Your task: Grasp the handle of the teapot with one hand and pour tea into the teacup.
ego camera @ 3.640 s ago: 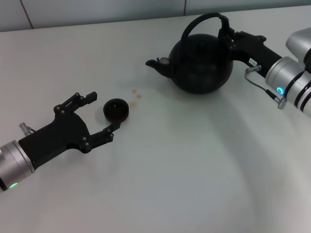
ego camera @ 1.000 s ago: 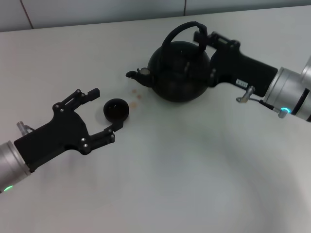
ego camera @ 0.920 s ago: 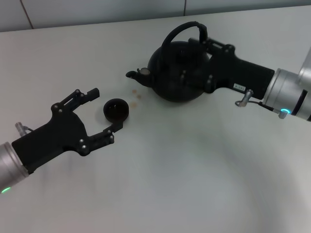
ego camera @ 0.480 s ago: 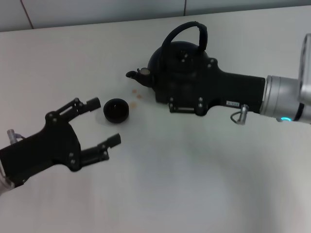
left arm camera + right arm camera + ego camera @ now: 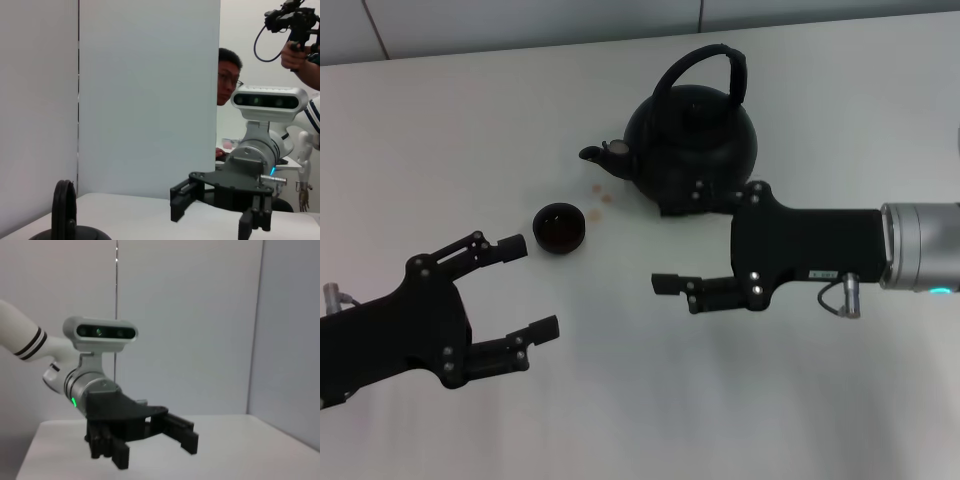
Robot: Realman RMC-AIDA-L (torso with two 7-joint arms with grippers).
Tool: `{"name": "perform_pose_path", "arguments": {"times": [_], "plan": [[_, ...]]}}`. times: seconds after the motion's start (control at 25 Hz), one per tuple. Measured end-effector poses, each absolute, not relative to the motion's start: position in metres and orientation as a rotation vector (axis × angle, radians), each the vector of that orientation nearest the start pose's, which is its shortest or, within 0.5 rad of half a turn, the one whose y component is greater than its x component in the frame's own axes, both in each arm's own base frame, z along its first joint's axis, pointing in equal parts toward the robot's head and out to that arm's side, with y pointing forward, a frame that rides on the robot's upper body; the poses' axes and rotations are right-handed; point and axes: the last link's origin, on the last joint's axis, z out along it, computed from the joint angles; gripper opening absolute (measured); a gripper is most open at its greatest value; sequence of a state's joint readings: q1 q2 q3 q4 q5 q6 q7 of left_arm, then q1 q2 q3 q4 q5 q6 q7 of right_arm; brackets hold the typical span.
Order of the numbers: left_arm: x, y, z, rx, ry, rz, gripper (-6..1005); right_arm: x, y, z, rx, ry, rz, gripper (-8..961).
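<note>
right arm reaches in from the right side of the white tabletop point(image 5: 650, 400), forearm roughly level, silver wrist cuff showing a small blue light. the right gripper point(image 5: 682, 245) points toward the robot's left; its black fingers are spread wide apart and hold nothing. the far finger point(image 5: 705, 196) is well above the table and, seen from the head, overlaps the lower edge of the large round matte-black teapot point(image 5: 695, 140); contact cannot be judged from the head view. the near finger point(image 5: 685, 285) sits out over bare table, well clear of the pot.

left arm comes in from the lower left corner, black palm block angled toward the middle of the table. the left gripper point(image 5: 532, 285) is also spread open and empty, one finger point(image 5: 490, 248) pointing toward the tiny round black handleless teacup point(image 5: 559, 228), the other point(image 5: 525, 335) closer to the robot. the cup is near that upper fingertip but apart from it.

teapot stands upright on the table at the far side, short spout point(image 5: 603, 155) aimed toward the robot's left, flat lid on. the tall black arched handle point(image 5: 705, 70) stands upright over the lid, free of both grippers; in the left wrist view its wrapped section point(image 5: 64, 210) rises at the picture's edge. teacup sits upright, between the spout and the left gripper. a few small brownish spots point(image 5: 601, 192) mark the table between cup and spout.
</note>
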State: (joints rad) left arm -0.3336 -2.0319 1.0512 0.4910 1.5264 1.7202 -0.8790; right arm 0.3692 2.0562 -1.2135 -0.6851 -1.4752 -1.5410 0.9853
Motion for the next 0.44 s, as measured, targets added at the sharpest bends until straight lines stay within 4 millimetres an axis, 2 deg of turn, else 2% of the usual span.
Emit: {"name": "perform_pose_path", "arguments": {"times": [0.44], "plan": [[-0.2772, 0.2534, -0.0146, -2.679, -0.185, -1.031, 864, 0.2442, 0.2853, -0.0292, -2.728, 0.098, 0.897, 782]]}}
